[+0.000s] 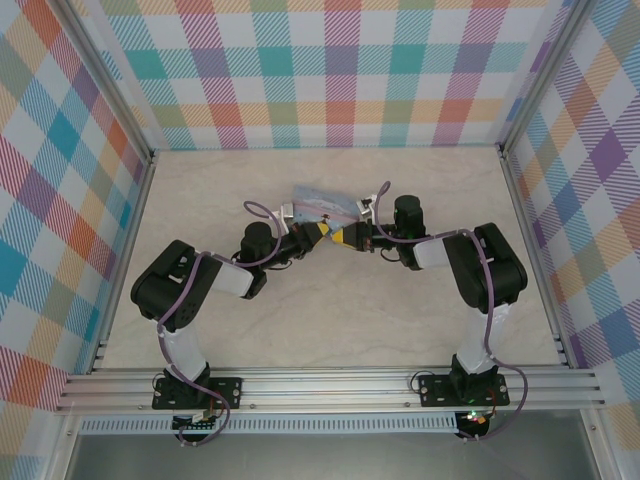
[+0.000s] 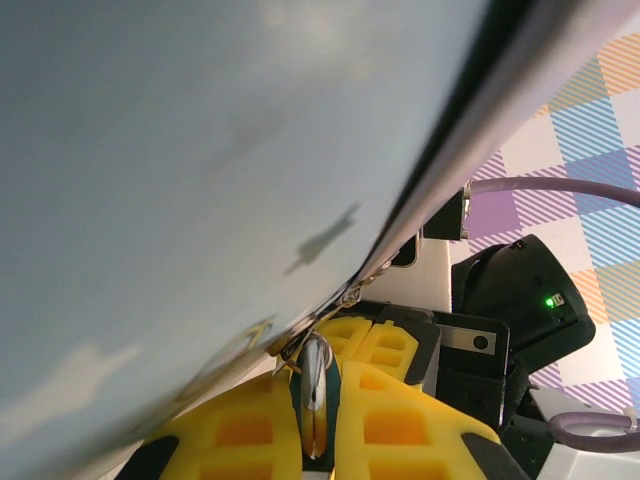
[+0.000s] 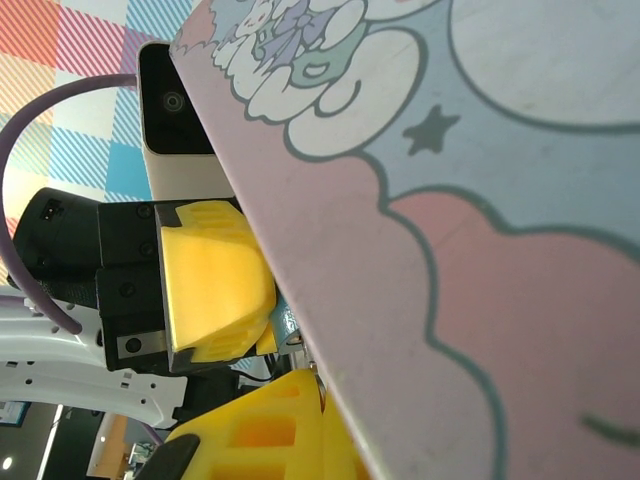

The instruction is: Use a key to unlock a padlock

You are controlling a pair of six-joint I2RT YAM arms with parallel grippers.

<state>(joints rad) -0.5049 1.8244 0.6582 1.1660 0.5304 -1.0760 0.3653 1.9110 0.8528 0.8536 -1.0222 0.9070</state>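
Left claw, padlock, right claw tip-to-tip

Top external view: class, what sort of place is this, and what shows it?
Probably a robot test booth: colourful checked wall panels, a silver aluminium frame rail and a pale marbled tabletop.

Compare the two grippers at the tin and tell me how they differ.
The left gripper points in from the left, the right gripper from the right. The left gripper clamps a silvery metal piece between its fingers; the right gripper's hold is hidden. Both have yellow fingers and meet tip to tip at the near edge of the tin.
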